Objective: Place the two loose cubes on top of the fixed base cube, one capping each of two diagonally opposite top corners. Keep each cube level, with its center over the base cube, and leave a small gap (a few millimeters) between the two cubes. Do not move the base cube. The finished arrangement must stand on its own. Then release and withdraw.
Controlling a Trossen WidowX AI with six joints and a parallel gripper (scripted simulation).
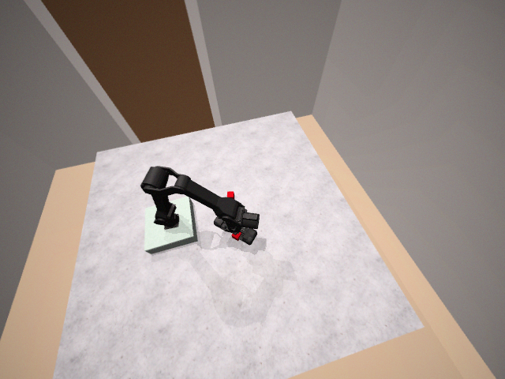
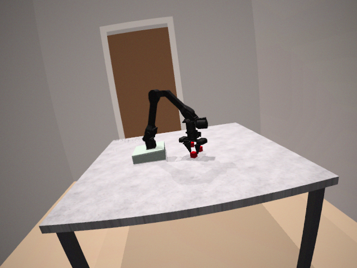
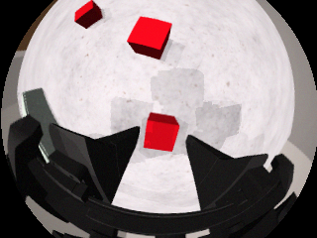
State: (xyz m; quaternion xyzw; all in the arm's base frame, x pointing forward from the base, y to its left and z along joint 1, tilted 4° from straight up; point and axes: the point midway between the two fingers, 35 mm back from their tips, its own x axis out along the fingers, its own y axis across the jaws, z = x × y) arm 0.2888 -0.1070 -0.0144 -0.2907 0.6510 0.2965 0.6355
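Note:
Three red cubes of like look rest apart on the table; I cannot tell which is the fixed base. The near cube (image 1: 236, 236) (image 2: 193, 154) (image 3: 161, 134) lies under my gripper. The middle cube (image 2: 201, 149) (image 3: 150, 35) is hidden by the arm in the top view. The far cube (image 1: 230, 193) (image 2: 192, 144) (image 3: 88, 14) lies beyond it. My gripper (image 2: 193, 152) (image 3: 163, 134) is open and points down over the near cube. In the wrist view the cube appears between the fingertips, with a gap on each side. The fingertips are hidden in the top view.
A pale green block (image 1: 171, 240) (image 2: 148, 157) (image 3: 42, 116) carries the arm's base, to the left of the cubes. The marble-look table (image 1: 326, 264) (image 2: 245, 178) has its front edge well away from the cubes. The arm's shadows fall around the near cube.

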